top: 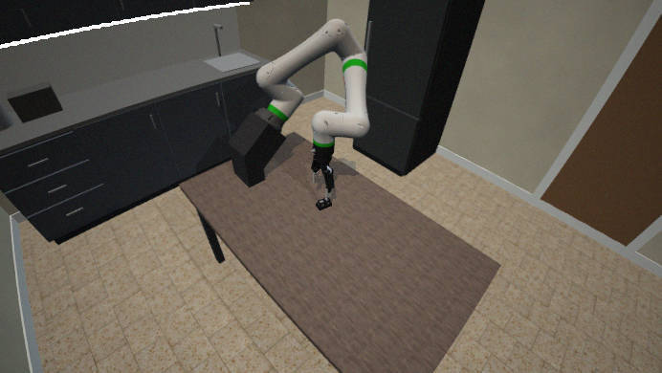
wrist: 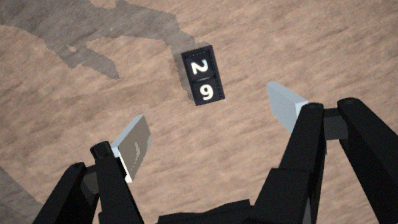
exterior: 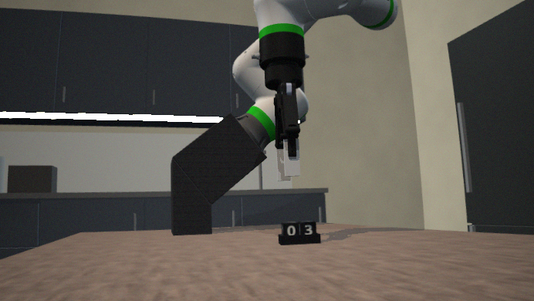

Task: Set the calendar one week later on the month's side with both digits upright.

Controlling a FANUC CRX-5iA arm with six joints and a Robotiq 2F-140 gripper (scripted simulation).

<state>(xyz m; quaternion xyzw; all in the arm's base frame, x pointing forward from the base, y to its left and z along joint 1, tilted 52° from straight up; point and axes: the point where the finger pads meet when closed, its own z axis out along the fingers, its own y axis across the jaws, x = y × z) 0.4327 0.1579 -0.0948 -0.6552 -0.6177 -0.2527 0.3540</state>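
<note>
Jaws spread wide, holding nothing, above calendar (wrist: 202,75) at 12 o'clock; risk: careless descent could tip cubes.

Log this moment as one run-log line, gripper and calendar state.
gripper: open, holding nothing, above the calendar | cubes: side by side in tray | exterior view reads 0 3 | tops read 2 9 | tray on table

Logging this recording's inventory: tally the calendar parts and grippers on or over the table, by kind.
Number cubes: 2, one reading 0, the other reading 3
Black tray: 1
Gripper, open, raised above: 1
Total: 4
</note>
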